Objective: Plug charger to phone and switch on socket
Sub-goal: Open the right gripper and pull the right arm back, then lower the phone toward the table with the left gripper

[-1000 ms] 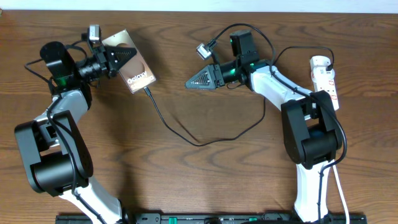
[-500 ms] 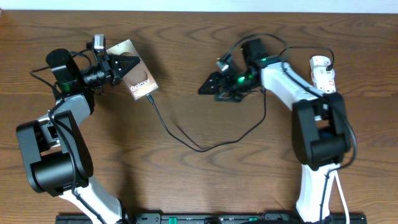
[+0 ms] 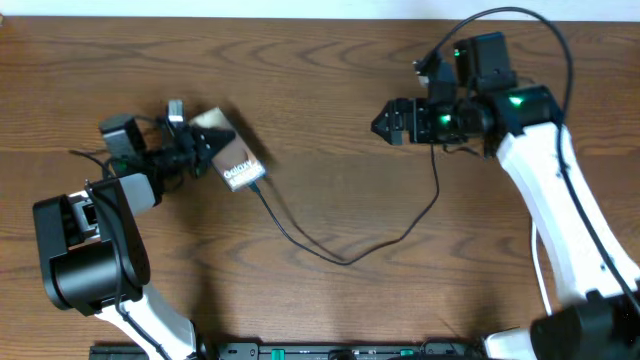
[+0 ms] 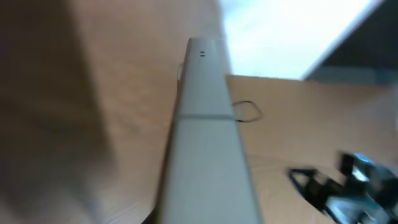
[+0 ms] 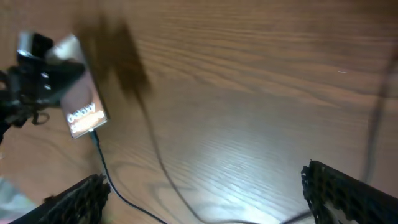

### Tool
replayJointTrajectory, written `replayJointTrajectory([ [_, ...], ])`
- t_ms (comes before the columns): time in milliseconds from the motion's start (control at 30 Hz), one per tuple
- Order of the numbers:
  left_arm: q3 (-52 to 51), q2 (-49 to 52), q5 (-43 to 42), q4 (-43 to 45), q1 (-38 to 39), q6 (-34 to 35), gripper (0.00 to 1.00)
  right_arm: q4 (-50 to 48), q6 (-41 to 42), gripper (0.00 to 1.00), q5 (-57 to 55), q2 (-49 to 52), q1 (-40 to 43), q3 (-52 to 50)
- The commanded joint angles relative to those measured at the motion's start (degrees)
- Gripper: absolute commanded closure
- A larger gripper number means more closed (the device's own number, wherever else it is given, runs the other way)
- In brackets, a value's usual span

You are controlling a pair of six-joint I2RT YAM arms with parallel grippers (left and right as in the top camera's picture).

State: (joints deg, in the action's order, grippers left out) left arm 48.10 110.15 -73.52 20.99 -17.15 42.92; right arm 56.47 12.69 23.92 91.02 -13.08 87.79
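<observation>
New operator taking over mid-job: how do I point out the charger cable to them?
On the wooden table, find the left end effector, shut on the phone lettered "Galaxy". The charger leaves the phone's lower end and sags across the middle toward the right arm. It is the only thin black line lying on the bare wood.

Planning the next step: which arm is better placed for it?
Right, probably: the right gripper is open and empty, while the left gripper is shut on the phone. The socket is out of view.
</observation>
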Motion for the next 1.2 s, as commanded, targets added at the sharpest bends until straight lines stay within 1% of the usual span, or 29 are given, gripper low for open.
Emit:
replayJointTrajectory([
  [0,0.1,-0.8,8.4,-7.5,1.4,-10.7,0.93,1.1,-1.0,0.01,-5.0,-3.5,-0.1,0.7],
  [100,0.1,-0.8,14.3,-14.1,3.1,-14.5,0.93,2.1,-1.0,0.01,-6.0,-5.4,-0.1,0.7],
  [267,0.1,-0.8,18.3,-16.1,5.1,-15.3,0.93,3.3,-1.0,0.01,-7.2,-5.7,-0.1,0.7],
  [467,0.1,-0.8,28.0,-20.9,6.7,-16.4,0.93,4.9,-1.0,0.01,-7.5,-5.7,-0.2,0.7],
  [933,0.1,-0.8,28.1,-21.7,6.8,-16.5,0.92,5.1,-1.0,0.01,-7.5,-5.7,-0.5,0.7],
  [1067,0.1,-0.8,27.9,-22.1,6.8,-16.5,0.89,5.1,-1.0,0.01,-7.5,-5.7,-0.5,0.7],
  [1167,0.1,-0.8,27.8,-22.1,6.8,-16.5,0.89,5.1,-1.0,0.01,-7.5,-5.7,-0.5,0.7],
])
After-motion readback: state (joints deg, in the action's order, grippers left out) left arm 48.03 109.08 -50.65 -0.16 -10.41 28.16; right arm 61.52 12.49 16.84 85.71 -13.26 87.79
